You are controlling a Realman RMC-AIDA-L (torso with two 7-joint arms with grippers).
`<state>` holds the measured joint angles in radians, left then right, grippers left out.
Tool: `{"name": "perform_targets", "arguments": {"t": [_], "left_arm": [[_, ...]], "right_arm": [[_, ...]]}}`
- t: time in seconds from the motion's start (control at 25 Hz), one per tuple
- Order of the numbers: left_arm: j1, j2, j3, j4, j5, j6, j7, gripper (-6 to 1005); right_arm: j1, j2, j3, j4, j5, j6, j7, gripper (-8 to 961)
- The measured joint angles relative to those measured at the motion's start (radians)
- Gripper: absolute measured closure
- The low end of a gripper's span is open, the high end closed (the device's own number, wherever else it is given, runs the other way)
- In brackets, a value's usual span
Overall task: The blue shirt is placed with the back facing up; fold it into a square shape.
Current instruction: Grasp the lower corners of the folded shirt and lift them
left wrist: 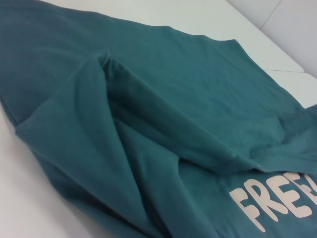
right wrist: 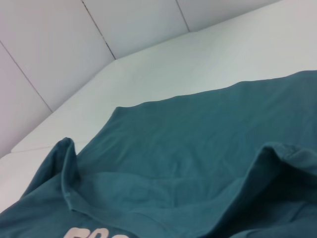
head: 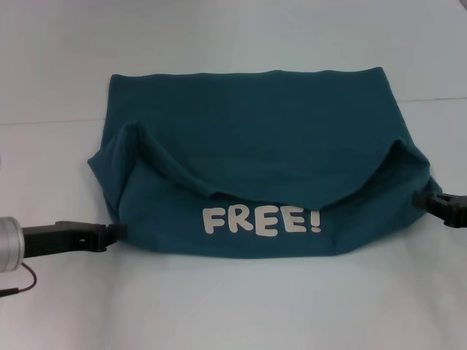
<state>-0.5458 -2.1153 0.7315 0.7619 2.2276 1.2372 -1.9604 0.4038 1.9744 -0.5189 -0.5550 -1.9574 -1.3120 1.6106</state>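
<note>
- Down at the lower left of your head view, the left gripper (head: 115, 232) comes in from the frame edge, its dark fingers meeting the left lower corner of the blue shirt (head: 255, 146); the tips are clamped shut on the cloth.
- At the right edge of the head view, the right gripper (head: 422, 198) touches the shirt's right corner at mid-height; it is closed on the cloth too.
- Between the two grippers, the near edge of the shirt is turned up and over, so you see a band of the front with the white "FREE!" lettering (head: 260, 220) in the lower middle of the frame.
- Above that band, the folded-over cloth sags in a shallow curve, with a raised pleat near each gripper.
- Beyond it, the plain back of the shirt lies flat toward the upper middle, its far edge straight.
- Your left wrist view shows the shirt (left wrist: 148, 114) filling the frame, the lettering (left wrist: 277, 203) at lower right.
- Your right wrist view shows the shirt (right wrist: 198, 148) across the lower half, the white table (right wrist: 198, 64) beyond it.
- Under everything, the table (head: 219, 306) is plain white.
</note>
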Motion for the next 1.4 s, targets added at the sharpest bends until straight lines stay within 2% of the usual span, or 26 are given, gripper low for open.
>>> {"name": "perform_targets", "arguments": {"t": [0.36, 0.6, 0.76, 1.12, 1.4], "left_arm": [[0.05, 0.003, -0.035, 0.024, 0.003, 0.084, 0.012, 1000], [0.082, 0.0, -0.071, 0.054, -0.001, 0.165, 0.016, 1000], [0.086, 0.003, -0.12, 0.059, -0.004, 0.231, 0.024, 1000], [0.097, 0.005, -0.165, 0.059, 0.0, 0.342, 0.024, 1000], [0.138, 0.004, -0.218, 0.073, 0.0, 0.431, 0.024, 1000]], "right_arm": [[-0.032, -0.005, 0.001, 0.007, -0.001, -0.003, -0.026, 927], [-0.063, -0.012, 0.012, 0.001, 0.001, -0.059, -0.049, 927], [-0.097, -0.015, 0.04, 0.001, -0.001, -0.116, -0.074, 927], [-0.195, -0.009, 0.108, 0.0, -0.002, -0.26, -0.157, 927], [-0.256, -0.009, 0.124, -0.001, -0.002, -0.293, -0.175, 927]]}}
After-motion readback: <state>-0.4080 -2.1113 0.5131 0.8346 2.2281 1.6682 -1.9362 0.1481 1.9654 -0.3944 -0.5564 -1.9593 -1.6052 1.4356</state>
